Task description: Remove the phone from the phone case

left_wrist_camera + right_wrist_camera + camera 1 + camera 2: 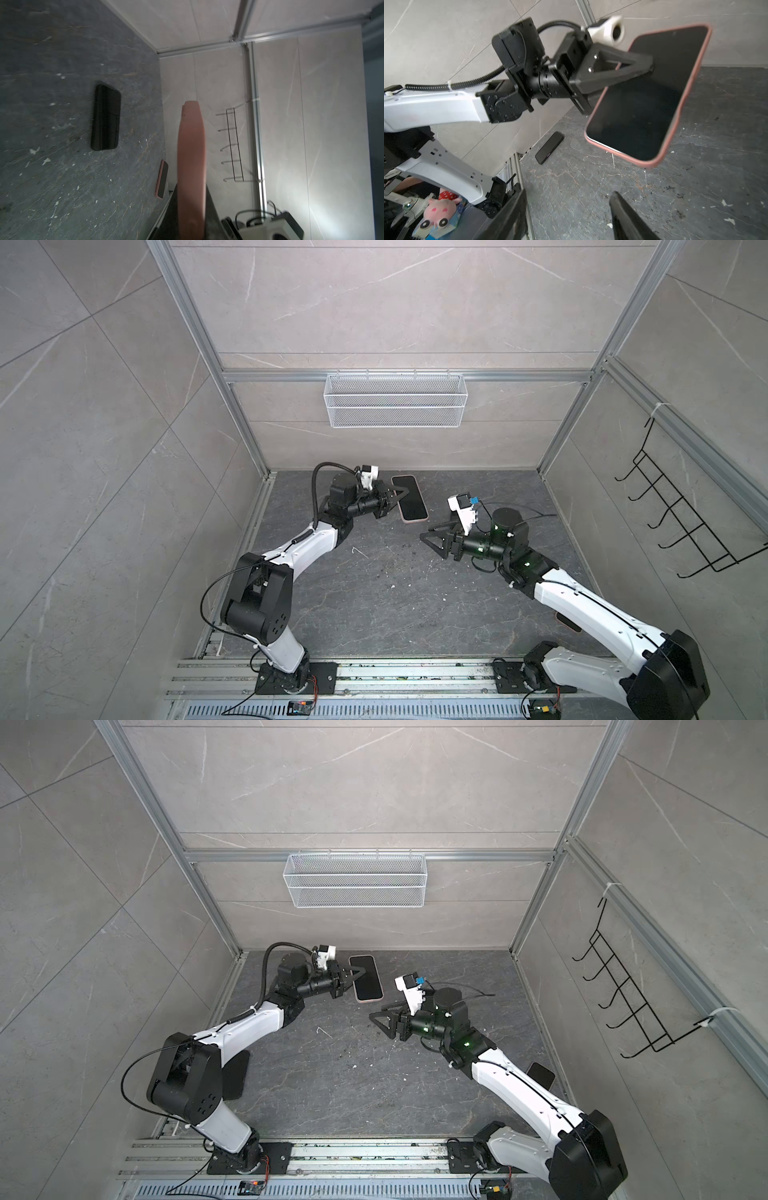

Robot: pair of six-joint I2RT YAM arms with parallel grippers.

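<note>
**Cased phone hanging off a one-sided pinch, here's what I'd worry about**

Table (374, 605) first. The phone (413, 506) is held up in the air over the far side, still sitting in its pink case (191, 155). If the hold slips, it drops onto stone. There are other phones down there to land on too: a black phone (549, 147) near the left wall and a second cased phone (162, 178) against the right one.

Then the arms. The left arm (299, 547) and right arm (582, 610) point at each other, with the grippers near but apart. If the right one comes in crooked, I'd guess it bumps the other gripper instead of the case.

The phone itself: the left gripper (405, 490) is clamped on it from one long side, with one finger (623, 66) lying across the screen. I can't see the finger behind it. All the weight hangs off that side, so a shove at the free end could swing the phone in the pinch. The clamp also looks like it squeezes phone and case together, so any peel would fight the clamp.

The right gripper (427, 533) has its jaws wide and empty, sitting short of the phone's near end.

Smallest thing is the case lip. It's thin, so a fingertip could skate off it onto the glass and pry nothing.
</note>
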